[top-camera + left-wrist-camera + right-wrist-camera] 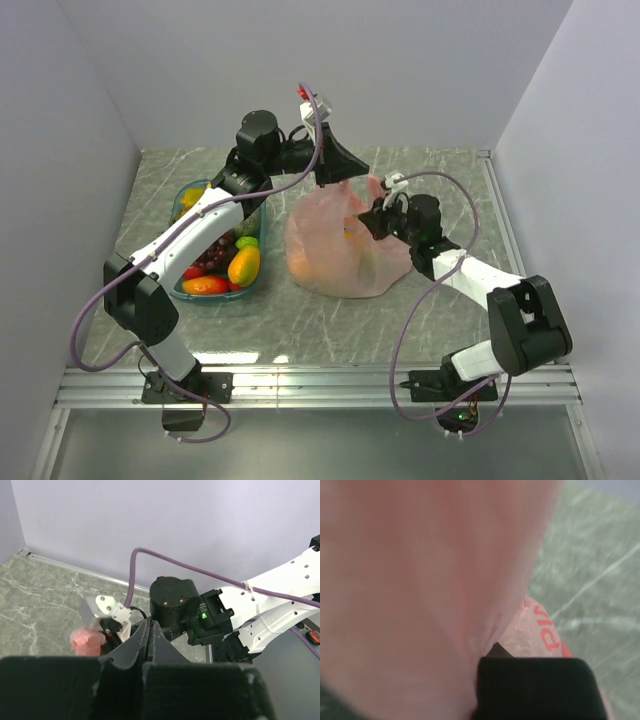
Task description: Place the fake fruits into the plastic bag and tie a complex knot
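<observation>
The pink plastic bag [335, 250] stands crumpled mid-table, with a yellow fruit [349, 233] showing through it. The other fake fruits lie in the teal tray [182, 200]: a mango [244, 265], a red-orange piece [205, 285], purple grapes [210, 256] and a green piece [245, 242]. My left gripper [364, 165] hovers above the bag's top; its fingers [148, 630] are pressed together and no plastic shows between them. My right gripper [377, 222] is at the bag's upper right edge. In its wrist view pink plastic [430, 580] rises from one black finger [535, 685] and fills the left part of the frame. No knot shows.
The teal tray sits left of the bag, under my left arm. White walls close the table at the back and both sides. An aluminium rail [320, 385] runs along the near edge. Purple cables loop from both arms.
</observation>
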You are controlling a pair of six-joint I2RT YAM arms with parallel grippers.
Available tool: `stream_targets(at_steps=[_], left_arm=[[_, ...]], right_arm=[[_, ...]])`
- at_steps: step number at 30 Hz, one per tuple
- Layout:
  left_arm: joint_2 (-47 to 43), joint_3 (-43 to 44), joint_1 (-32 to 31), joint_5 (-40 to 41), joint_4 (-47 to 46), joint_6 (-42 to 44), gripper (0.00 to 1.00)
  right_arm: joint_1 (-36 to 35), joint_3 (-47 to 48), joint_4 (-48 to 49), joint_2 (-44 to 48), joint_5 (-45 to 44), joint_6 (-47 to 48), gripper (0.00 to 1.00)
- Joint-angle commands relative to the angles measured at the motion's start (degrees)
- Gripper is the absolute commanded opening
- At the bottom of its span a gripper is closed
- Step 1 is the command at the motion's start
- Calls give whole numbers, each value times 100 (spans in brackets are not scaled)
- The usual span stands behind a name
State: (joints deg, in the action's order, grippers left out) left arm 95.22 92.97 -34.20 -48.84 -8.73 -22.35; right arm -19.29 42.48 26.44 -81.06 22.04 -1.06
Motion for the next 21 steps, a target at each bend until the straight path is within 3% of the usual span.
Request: stream_targets(at_steps=[1,5,7,8,10,11,13,18,21], left_arm=[[-21,98,27,-152,-200,37,0],[-3,72,141,-73,-15,125,1],[-38,142,290,-99,326,370,31],[-91,282,343,-99,546,546,54],[-153,484,492,102,1482,1178,68],[-222,538,519,120,1836,1415,83],[-302,599,537,322,2748,2162,97],[-741,20,458,639,3087,2823,99],[-847,-120,379,235,3001,2781,99]], right_arm=[[135,-239,72,-16,220,-236,0],[162,-363,-111,186,423,-368,0],[180,-284,-287,406,476,-438,0],[180,-241,-523,572,494,-430,0],[224,-135,-761,713,424,-448,0],[250,-91,-1041,810,441,-456,0],[259,15,-1315,890,450,-448,0],[250,137,-1826,864,459,-518,0],[250,217,-1949,732,441,-606,0]])
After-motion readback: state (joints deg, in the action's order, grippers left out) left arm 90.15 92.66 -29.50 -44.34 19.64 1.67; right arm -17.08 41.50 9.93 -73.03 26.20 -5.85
